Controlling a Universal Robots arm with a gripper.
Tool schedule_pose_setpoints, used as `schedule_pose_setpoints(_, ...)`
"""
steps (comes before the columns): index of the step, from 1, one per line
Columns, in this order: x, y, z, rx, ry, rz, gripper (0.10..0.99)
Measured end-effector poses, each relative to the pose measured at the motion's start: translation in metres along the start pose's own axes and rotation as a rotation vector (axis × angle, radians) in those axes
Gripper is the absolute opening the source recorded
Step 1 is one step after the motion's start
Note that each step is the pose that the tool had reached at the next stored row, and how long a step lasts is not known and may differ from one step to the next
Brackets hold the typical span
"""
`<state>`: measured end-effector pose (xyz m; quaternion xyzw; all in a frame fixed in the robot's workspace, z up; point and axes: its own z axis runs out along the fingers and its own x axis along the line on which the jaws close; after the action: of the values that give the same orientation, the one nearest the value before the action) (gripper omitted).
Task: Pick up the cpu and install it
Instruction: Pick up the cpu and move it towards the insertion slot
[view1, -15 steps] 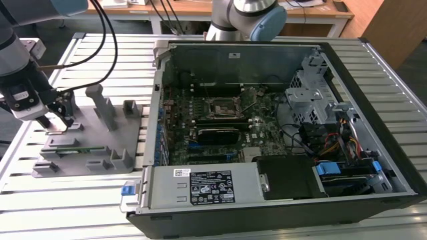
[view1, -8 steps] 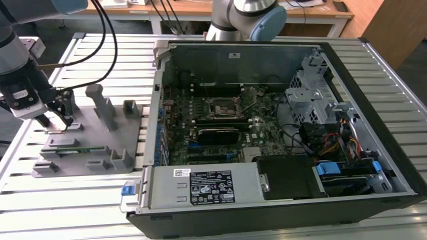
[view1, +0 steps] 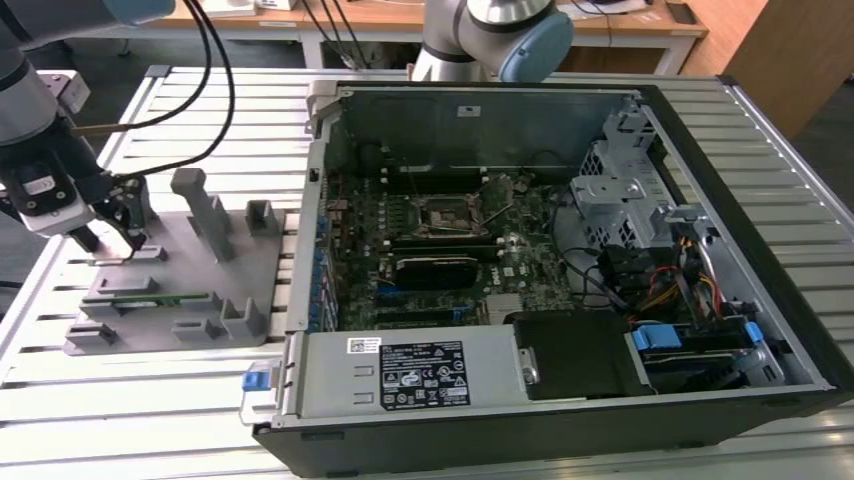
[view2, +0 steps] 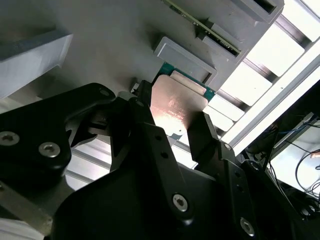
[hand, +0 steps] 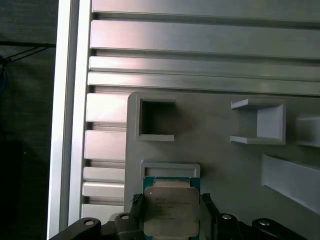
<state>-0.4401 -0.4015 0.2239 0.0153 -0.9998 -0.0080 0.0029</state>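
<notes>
One cpu (hand: 170, 211), flat, face-up, in hand (view2: 171, 112)

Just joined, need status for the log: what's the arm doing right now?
The arm's gripper is low over the grey fixture tray, which sits to the exterior view's left of the open computer case. Both wrist views show it right at the cpu, which is held flat between the fingers just above the tray. The cpu has not reached the motherboard socket.
</notes>
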Motion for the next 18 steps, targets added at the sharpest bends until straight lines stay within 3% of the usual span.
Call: schedule_pose_setpoints(18,0.0000,0.0067,-0.0196,0.000,0.0001,0.000,0.533)
